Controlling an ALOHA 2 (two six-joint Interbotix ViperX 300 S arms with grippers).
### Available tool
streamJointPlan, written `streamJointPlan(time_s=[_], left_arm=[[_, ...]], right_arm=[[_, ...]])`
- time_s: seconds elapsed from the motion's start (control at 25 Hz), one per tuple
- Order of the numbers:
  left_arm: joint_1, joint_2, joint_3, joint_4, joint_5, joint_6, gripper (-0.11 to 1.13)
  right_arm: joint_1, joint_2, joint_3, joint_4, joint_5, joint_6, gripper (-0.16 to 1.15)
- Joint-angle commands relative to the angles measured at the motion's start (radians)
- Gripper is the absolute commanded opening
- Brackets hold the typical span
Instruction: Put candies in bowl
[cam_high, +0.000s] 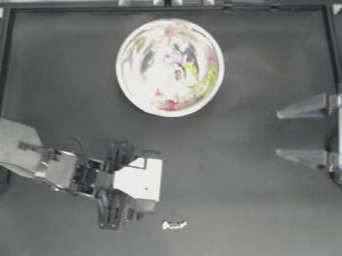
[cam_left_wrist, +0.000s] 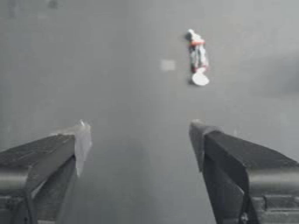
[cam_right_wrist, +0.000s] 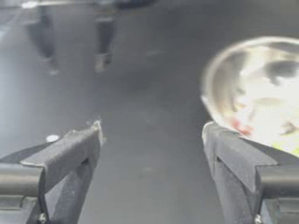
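While open, left end effector near candy, apart, untouched

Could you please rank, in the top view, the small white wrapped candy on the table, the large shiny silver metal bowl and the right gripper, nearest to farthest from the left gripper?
1. Small white wrapped candy, on the table just beyond the open left gripper.
2. Large shiny silver metal bowl, at the table's far middle.
3. Right gripper, open at the right edge.

The left gripper is hovering over the dark table with its two dark jaws spread wide. A small white wrapped candy with red-banded twisted ends is lying ahead at one o'clock, untouched.
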Motion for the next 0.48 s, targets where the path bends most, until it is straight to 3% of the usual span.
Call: streamJointPlan(time_s=[0.04, 0.48], left_arm=[[-0.008, 0.020, -0.048, 0.002, -0.018, -0.006, 0.98], [-0.040, 0.160, -0.147, -0.005, -0.012, -0.021, 0.98]], right_arm=[[0.002, -0.017, 0.006, -0.012, 0.049, 0.002, 0.98], [0.002, -0.025, 0.026, 0.000, 0.078, 0.003, 0.98]])
